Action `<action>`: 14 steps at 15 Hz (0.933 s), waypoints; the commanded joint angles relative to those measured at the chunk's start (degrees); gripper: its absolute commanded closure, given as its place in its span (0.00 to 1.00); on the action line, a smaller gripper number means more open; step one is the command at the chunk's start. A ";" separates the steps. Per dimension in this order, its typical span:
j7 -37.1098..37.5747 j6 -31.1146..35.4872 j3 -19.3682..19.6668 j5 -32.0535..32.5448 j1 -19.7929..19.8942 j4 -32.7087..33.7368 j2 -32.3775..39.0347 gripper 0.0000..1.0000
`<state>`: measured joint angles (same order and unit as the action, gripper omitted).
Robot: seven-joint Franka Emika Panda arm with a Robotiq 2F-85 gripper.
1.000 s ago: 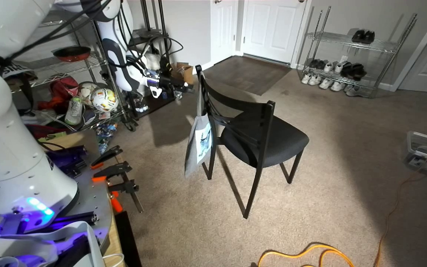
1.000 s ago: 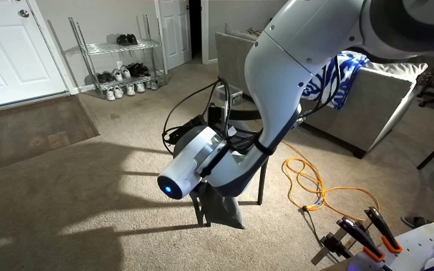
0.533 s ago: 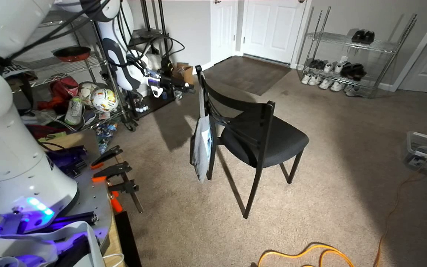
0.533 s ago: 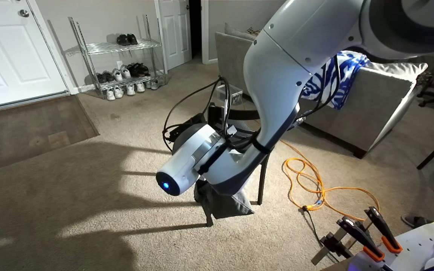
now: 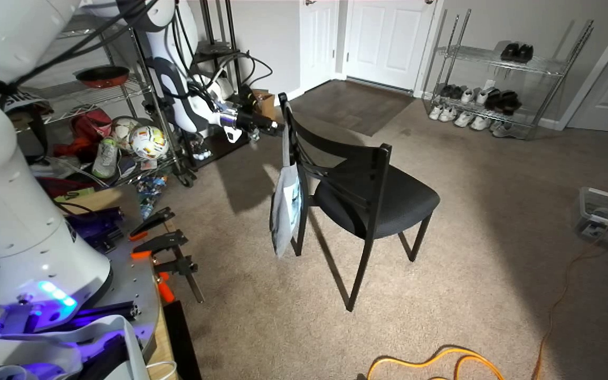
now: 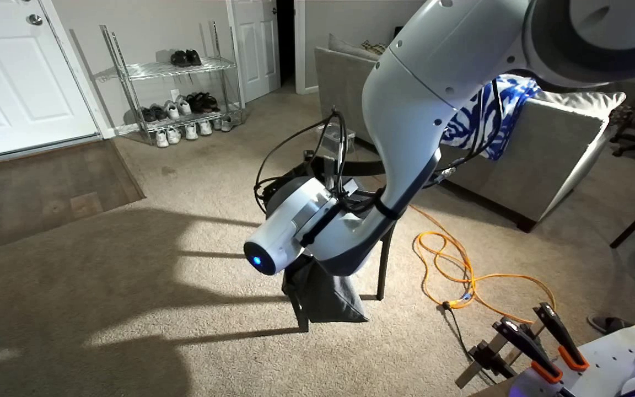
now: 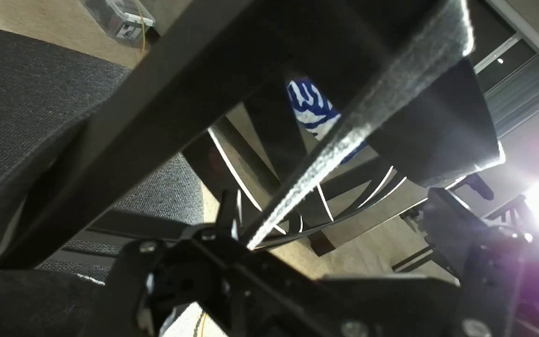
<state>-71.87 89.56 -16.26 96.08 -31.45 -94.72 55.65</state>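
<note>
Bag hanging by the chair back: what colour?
Grey bag with a pale blue-and-white print; clearest in an exterior view.

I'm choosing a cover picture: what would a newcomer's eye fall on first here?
Probably the big white robot arm, slanting in from the upper right of an exterior view. Next, the gray bag hanging from the back of the black chair, with the gripper, jaws apart, close to the bag's strap. The bright orange cord loops across the carpet.

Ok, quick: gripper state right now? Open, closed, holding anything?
Gripper: open, jaws spread, clamped on nothing; the gray tote bag strap shows between them in the wrist view, contact unclear.
</note>
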 commanded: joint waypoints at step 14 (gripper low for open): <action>-6.99 -4.43 2.40 -1.09 0.64 -2.07 -1.22 0.00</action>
<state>-75.56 87.92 -14.14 95.62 -30.69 -94.99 55.84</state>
